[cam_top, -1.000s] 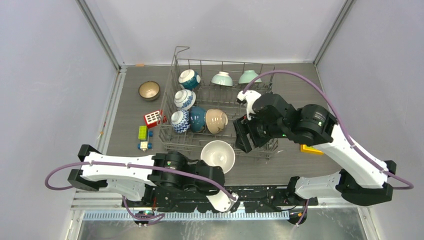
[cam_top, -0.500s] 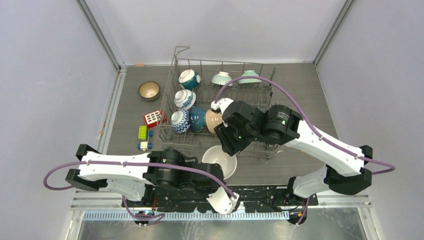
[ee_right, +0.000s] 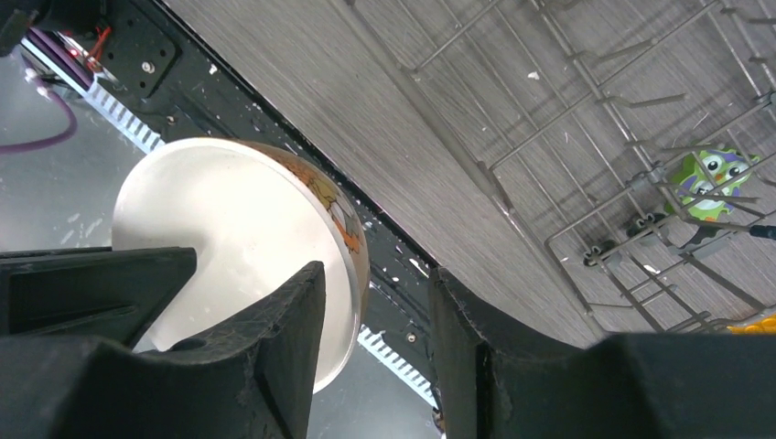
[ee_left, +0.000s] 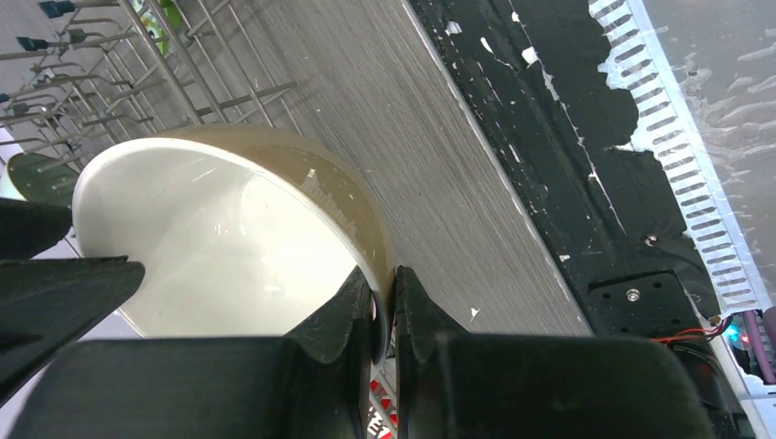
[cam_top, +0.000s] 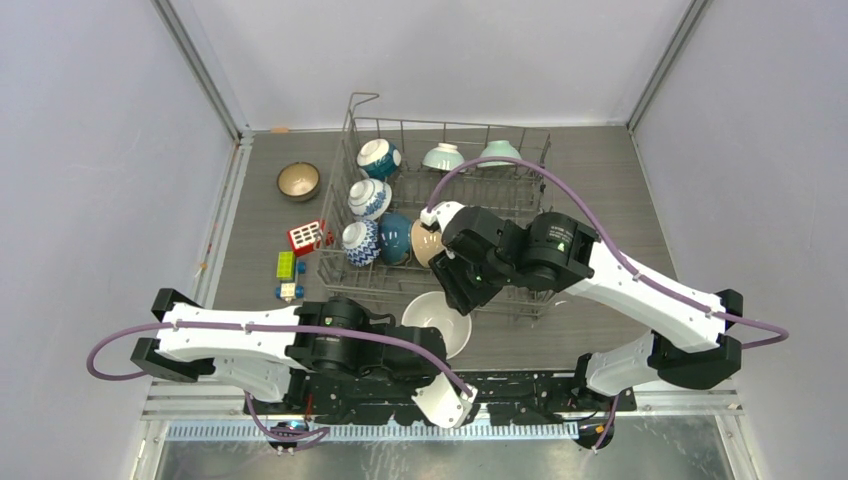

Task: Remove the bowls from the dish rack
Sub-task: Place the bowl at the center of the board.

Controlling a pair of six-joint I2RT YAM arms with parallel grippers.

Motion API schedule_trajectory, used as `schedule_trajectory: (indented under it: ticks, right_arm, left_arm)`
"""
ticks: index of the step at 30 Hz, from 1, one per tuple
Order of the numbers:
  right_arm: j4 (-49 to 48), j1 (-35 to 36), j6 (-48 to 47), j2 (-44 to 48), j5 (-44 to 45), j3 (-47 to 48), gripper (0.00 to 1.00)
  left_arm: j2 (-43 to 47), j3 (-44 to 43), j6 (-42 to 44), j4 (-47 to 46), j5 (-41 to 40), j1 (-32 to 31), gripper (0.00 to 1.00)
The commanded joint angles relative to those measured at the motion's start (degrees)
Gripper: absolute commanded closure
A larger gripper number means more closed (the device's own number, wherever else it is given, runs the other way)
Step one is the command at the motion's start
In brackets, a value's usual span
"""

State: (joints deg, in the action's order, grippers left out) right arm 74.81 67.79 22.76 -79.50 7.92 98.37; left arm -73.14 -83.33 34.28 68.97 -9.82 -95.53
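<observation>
My left gripper (ee_left: 384, 306) is shut on the rim of a cream bowl (ee_left: 229, 238), white inside, held in front of the grey wire dish rack (cam_top: 450, 127). In the top view this bowl (cam_top: 437, 325) hangs above the table at the rack's near edge. My right gripper (ee_right: 380, 338) is open and straddles the same bowl's (ee_right: 229, 229) rim, one finger inside, one outside. The rack holds three blue-and-white bowls (cam_top: 369, 197), a teal bowl (cam_top: 394, 237), a beige bowl (cam_top: 428, 243) partly hidden by the right arm, and two mint bowls (cam_top: 442, 156).
A brown bowl (cam_top: 298, 181) stands on the table left of the rack. Toy blocks, red (cam_top: 308, 237), green-yellow (cam_top: 286, 264) and blue (cam_top: 290, 291), lie left of the rack. A green owl toy (ee_right: 709, 178) sits under the rack wires. The arm bases line the near edge.
My right arm has swung left from the rack's right side to the held bowl and its open fingers now bracket the rim. The left gripper has drawn the bowl slightly nearer.
</observation>
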Motion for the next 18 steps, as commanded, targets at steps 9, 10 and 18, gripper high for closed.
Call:
schedule_trajectory:
  ticks: [9,10,18]
  right_arm:
    - [-2.67,1.83,1.93,0.85,-2.78,-3.40,0.59]
    - [-2.77,1.95,2.08,0.84,-2.58,-3.51,0.61]
    - [-2.78,2.37,3.33,1.02,0.50,-3.39,0.92]
  left_arm:
    - [2.81,-2.07,-0.68,-2.65,-1.73,-0.28,1.00]
    - [2.81,-2.02,-0.75,-2.69,-1.77,-0.28,1.00]
    - [3.13,-1.33,-2.27,-3.83,-3.17,-0.28,1.00]
